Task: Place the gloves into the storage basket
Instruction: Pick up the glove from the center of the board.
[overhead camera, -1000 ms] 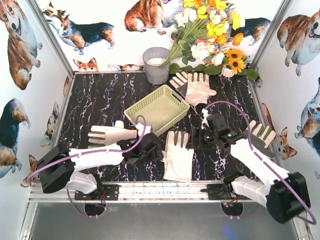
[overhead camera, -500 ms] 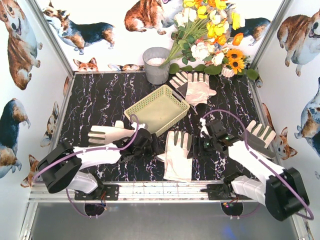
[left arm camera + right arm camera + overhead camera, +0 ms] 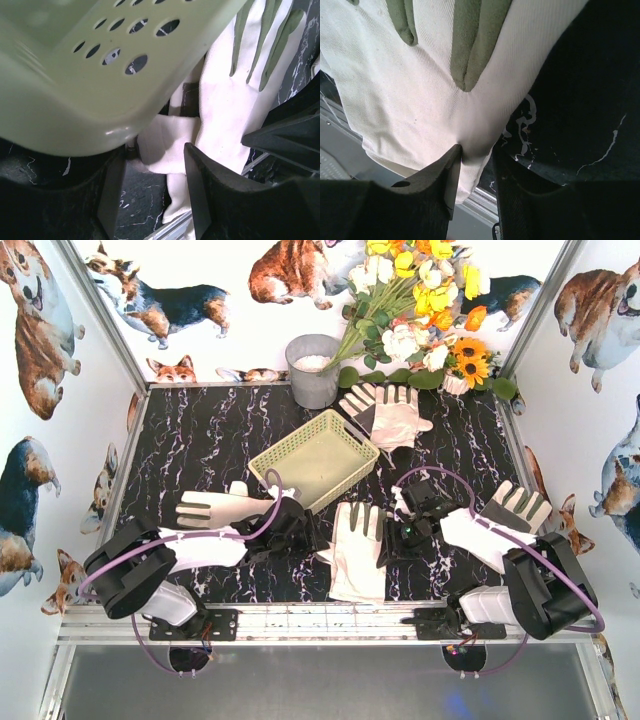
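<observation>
The pale green storage basket stands mid-table and holds nothing. One cream glove lies palm-up in front of it. My right gripper is at that glove's right edge; in the right wrist view it is shut on a fold of that glove. My left gripper is open at the glove's left side, under the basket's near corner, with the glove's thumb between the jaws. Other gloves lie at left, right and back.
A grey metal bucket and a bunch of flowers stand at the back. The aluminium rail runs along the near table edge, close in front of the middle glove. Printed walls close in the left, right and back.
My right gripper has moved down and toward the near table edge, onto the middle glove's right edge and closed on it. My left gripper has edged closer to the basket corner.
</observation>
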`<state>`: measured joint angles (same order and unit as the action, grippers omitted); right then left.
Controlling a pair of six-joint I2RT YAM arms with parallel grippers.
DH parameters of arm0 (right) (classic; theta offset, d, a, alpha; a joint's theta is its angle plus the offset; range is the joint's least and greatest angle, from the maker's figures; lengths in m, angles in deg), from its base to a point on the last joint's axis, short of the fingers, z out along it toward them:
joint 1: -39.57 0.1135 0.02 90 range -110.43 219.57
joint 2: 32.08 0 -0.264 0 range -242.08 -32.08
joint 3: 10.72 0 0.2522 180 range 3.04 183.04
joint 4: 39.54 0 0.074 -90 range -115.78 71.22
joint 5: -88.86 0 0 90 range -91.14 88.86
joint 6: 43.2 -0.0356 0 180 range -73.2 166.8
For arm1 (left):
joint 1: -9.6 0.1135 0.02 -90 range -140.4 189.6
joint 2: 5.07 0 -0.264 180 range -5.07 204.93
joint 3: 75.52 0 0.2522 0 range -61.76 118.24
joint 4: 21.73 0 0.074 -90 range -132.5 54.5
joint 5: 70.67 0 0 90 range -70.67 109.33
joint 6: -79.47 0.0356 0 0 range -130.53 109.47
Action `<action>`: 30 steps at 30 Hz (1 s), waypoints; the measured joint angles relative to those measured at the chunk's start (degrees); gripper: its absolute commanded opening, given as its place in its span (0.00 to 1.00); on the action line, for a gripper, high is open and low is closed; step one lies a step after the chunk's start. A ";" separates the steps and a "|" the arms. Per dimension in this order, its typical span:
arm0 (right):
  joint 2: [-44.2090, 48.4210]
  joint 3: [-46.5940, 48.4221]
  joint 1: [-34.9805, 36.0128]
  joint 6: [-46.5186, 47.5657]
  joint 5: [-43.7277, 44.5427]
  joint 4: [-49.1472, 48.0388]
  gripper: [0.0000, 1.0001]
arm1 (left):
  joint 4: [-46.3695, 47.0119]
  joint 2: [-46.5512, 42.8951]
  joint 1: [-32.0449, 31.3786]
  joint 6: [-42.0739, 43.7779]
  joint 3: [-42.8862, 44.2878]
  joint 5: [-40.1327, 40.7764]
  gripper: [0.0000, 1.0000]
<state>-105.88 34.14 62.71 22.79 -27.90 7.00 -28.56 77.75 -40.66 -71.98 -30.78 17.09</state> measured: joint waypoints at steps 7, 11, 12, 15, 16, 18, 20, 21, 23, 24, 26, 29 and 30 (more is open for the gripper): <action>-0.42 0.11 -0.02 -0.02 -0.20 -0.04 0.33 | 2.45 1.29 -0.02 0.31 -0.42 -2.08 0.37; -0.68 0.20 -0.02 -0.02 -0.35 -0.17 0.33 | 4.11 1.55 -0.02 0.68 -0.98 -3.10 0.35; -0.79 0.20 -0.02 -0.02 -0.44 -0.24 0.33 | 4.90 1.55 -0.07 0.72 -1.38 -3.30 0.36; -1.03 0.26 -0.02 -0.02 -0.70 -0.42 0.33 | 7.08 2.01 -0.22 0.72 -2.08 -4.07 0.37; -1.07 0.26 -0.04 -0.02 -0.81 -0.46 0.33 | 7.87 2.45 -0.33 0.68 -2.08 -4.39 0.38; -1.20 0.26 -0.07 -0.02 -0.92 -0.55 0.33 | 9.35 3.43 -0.59 0.66 -1.88 -4.92 0.38; -1.38 0.26 -0.07 -0.02 -1.29 -0.87 0.33 | 10.01 4.57 -0.87 0.68 -1.09 -5.46 0.38; -1.46 0.26 -0.07 -0.02 -1.38 -0.94 0.33 | 10.14 5.18 -0.98 0.68 -0.61 -5.66 0.38; -1.53 0.26 -0.07 -0.02 -1.55 -1.09 0.33 | 10.64 6.05 -1.14 0.68 0.02 -5.84 0.39; -1.53 0.26 -0.07 -0.02 -1.62 -1.14 0.33 | 10.97 6.32 -1.16 0.68 0.13 -5.88 0.40; -1.53 0.26 -0.07 -0.02 -1.62 -1.16 0.33 | 11.43 6.49 -1.22 0.63 0.20 -5.88 0.41; -1.53 0.26 -0.07 0.00 -1.64 -1.16 0.33 | 11.87 6.49 -1.38 0.63 0.20 -5.86 0.43; -1.53 0.26 -0.07 0.00 -1.64 -1.16 0.33 | 12.00 6.49 -1.42 0.66 0.17 -5.81 0.44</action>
<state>-107.41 34.40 62.64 22.79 -29.54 5.84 -16.56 84.24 -42.08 -71.32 -30.60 11.27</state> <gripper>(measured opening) 0.328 0.419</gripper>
